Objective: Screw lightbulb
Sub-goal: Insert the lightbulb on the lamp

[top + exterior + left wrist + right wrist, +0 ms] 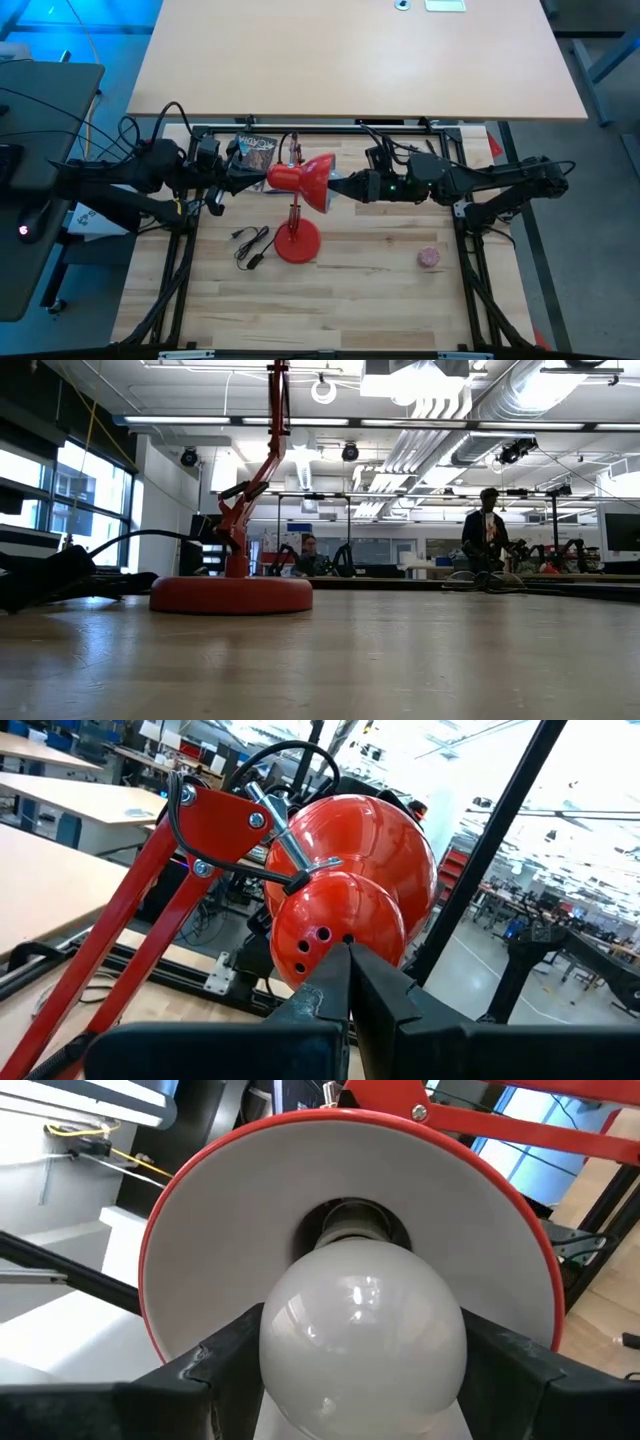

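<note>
A red desk lamp stands mid-table on its round base (297, 243) (232, 593), with its shade (312, 182) turned on its side and opening toward the table's right. The white lightbulb (362, 1330) sits in the shade's mouth, its neck at the socket (352, 1230). My right gripper (336, 187) (362, 1380) is shut on the bulb. My left gripper (262, 181) (350, 982) is shut, at the back of the lamp's head. From above, the shade hides part of the bulb. My left gripper meets the rounded rear cap of the lamp's head (335, 925) with the tips of its shut fingers (340, 990). It comes level from the table's left. My right gripper pinches the bulb's round glass (290, 1350) between its two fingers (225, 1365), one on each side. It comes level from the table's right, pointing into the shade. The bulb is clear of the table, its neck toward the socket.
A small pink ball (429, 258) lies on the wood toward the right. The lamp's black cord and plug (250, 245) lie left of the base. A dark packet (255, 150) sits at the far edge. Black frame rails border the table.
</note>
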Action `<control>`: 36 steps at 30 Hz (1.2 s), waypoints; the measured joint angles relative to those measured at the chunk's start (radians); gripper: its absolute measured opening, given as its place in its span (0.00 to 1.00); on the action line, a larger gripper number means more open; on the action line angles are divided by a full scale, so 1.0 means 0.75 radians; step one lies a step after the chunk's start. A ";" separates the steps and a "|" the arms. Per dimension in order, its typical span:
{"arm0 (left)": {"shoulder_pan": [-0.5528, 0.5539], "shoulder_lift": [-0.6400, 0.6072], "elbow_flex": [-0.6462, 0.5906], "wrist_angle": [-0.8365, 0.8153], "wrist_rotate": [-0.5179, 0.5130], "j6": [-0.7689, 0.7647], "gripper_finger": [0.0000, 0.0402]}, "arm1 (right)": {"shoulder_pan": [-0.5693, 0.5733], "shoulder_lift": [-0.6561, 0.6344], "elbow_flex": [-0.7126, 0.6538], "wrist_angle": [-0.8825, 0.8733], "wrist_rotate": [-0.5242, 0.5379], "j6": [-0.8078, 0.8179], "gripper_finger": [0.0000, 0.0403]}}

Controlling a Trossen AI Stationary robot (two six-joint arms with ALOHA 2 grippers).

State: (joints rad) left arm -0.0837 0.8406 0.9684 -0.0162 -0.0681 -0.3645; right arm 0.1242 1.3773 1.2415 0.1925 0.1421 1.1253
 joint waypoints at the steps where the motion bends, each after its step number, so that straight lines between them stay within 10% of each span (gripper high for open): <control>1: 0.000 0.000 0.000 0.000 0.000 0.000 0.00 | 0.000 0.000 0.000 0.001 0.001 0.006 0.62; 36: -0.002 0.003 0.000 -0.001 0.018 0.072 0.00 | 0.000 0.001 0.001 0.013 0.085 0.494 0.62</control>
State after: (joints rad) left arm -0.0849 0.8425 0.9684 -0.0170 -0.0542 -0.3107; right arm 0.1242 1.3781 1.2423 0.2024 0.2057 1.4960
